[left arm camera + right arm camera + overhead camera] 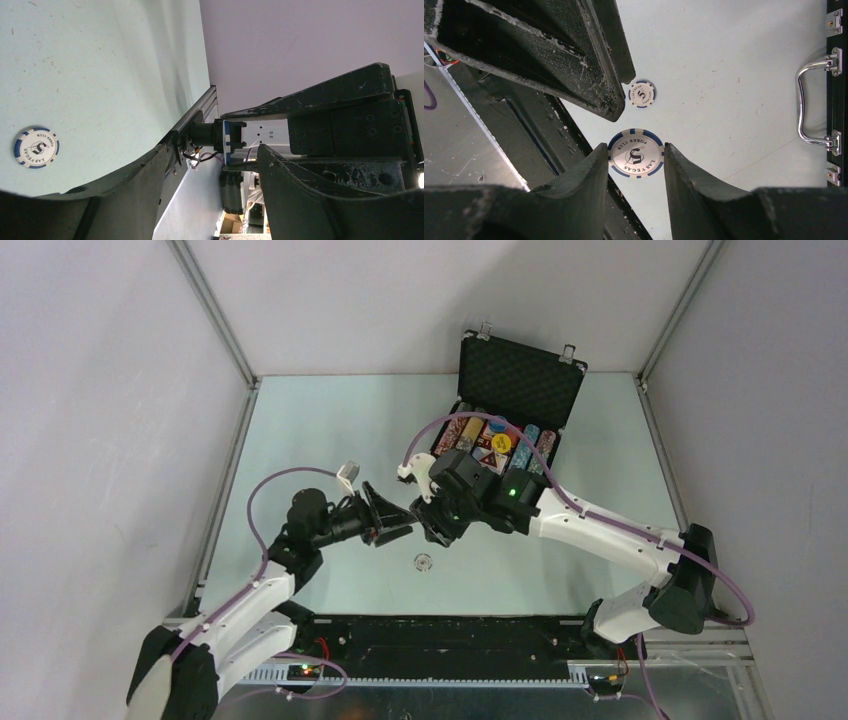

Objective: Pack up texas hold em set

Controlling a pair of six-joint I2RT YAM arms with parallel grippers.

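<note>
Showing right gripper (636,147) pinching a blue-and-white poker chip (636,156) in narrowed jaws | left gripper (241,132) standing wide-jawed, flanking that chip | second chip (642,94) lying on the table (724,75).

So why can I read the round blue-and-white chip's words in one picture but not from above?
Right wrist view: the blue-and-white round poker chip in the right gripper is close and sharp, lettering readable. Top view: the second chip on the pale table is too tiny to read.

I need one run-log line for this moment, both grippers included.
right gripper: shut on held chip | left gripper: open, at held chip | loose chip: on table | case: open
</note>
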